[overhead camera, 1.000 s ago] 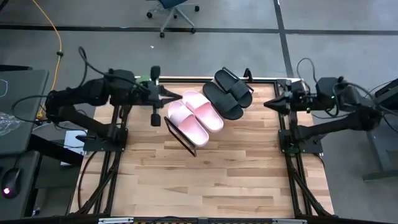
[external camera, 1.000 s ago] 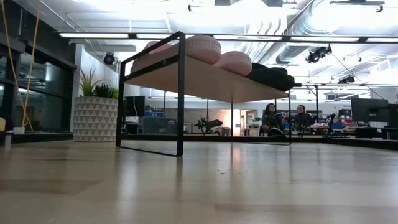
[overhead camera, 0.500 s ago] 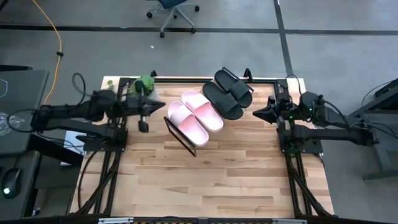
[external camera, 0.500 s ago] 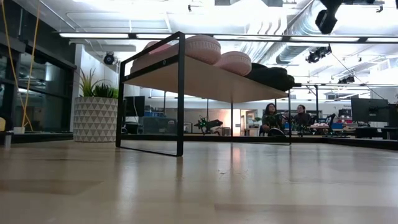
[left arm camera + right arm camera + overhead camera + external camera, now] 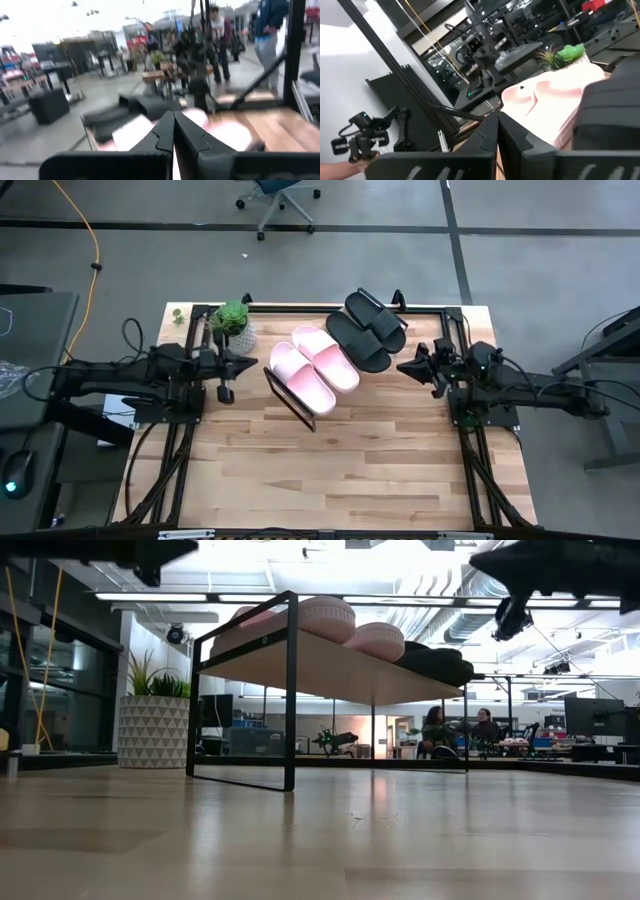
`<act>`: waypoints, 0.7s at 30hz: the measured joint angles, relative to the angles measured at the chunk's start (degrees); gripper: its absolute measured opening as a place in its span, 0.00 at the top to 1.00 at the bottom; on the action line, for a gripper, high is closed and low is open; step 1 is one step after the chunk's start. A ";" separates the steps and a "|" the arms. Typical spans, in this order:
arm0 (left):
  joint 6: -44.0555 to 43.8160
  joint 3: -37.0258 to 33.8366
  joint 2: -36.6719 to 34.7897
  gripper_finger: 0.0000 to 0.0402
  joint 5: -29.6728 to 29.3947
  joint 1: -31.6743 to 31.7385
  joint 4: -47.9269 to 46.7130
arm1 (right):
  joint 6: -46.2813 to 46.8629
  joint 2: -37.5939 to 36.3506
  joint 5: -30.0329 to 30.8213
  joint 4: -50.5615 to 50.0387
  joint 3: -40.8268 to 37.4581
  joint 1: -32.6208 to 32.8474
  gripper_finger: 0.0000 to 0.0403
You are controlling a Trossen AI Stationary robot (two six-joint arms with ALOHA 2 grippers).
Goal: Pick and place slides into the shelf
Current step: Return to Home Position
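Note:
The shelf, a light-wood board in a thin black frame, stands at the table's far middle. Both pairs of slides rest on it on their soles: the pink pair to the left, the black pair to the right. In the low view the pink slides and black slides lie on the board. My left gripper is shut and empty, left of the shelf and pointing at it. My right gripper is shut and empty, right of the shelf.
A potted plant stands at the table's far left corner, just behind my left arm. Bare wooden tabletop stretches in front of the shelf. People sit in the room beyond the table.
Both arms have sunk and folded level. My left gripper has drawn back from the shelf toward the table's left and near edges. My right gripper has come down and shifted a little toward the shelf. Both stayed shut. The slides and shelf have not moved.

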 joint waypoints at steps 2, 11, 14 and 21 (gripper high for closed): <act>-1.34 -1.65 0.04 1.00 -0.46 -0.01 -0.83 | 0.61 -0.03 0.37 3.07 -2.39 0.00 1.00; -5.83 -8.88 0.04 1.00 0.94 -0.04 5.52 | 7.68 -0.07 1.13 24.35 -13.08 0.00 1.00; -5.81 -9.91 0.02 1.00 1.80 -0.04 5.45 | 7.58 -0.03 1.40 25.07 -13.90 0.00 1.00; -7.37 -13.67 -0.20 1.00 2.53 -1.49 6.21 | 7.70 -0.02 1.97 24.92 -15.86 0.00 1.00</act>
